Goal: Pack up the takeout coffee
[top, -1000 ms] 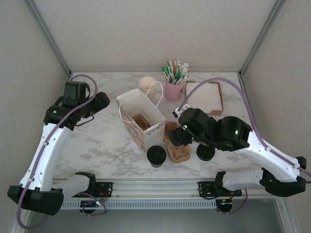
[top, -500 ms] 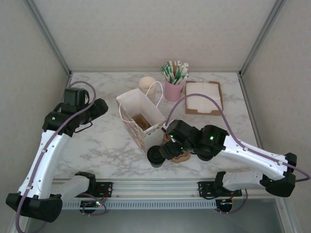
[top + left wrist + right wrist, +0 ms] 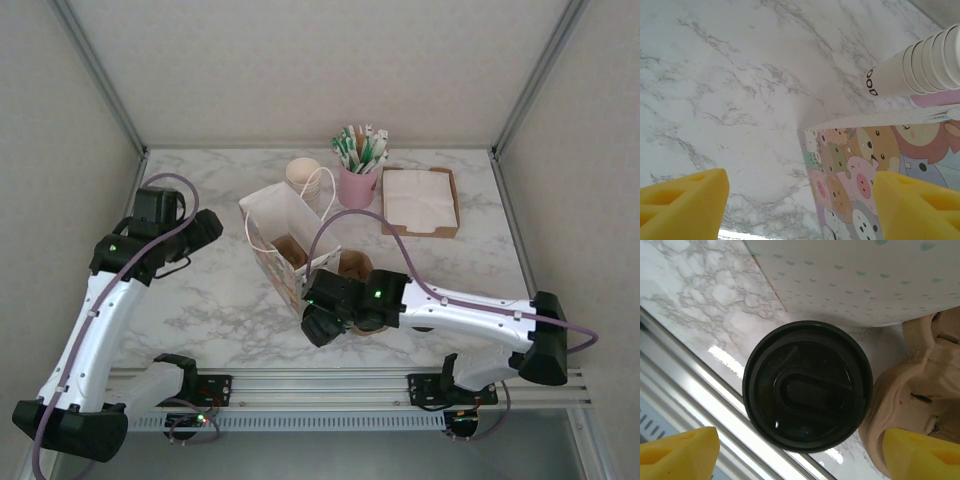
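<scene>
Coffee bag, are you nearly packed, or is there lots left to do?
Early days. The bag stands open, something brown already inside. The right gripper hovers open over the black-lidded cup, which sits on the table beside the bag and has yet to go in.

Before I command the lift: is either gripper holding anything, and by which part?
Nothing held: right gripper open over the black lid; left gripper open beside the bag.
</scene>
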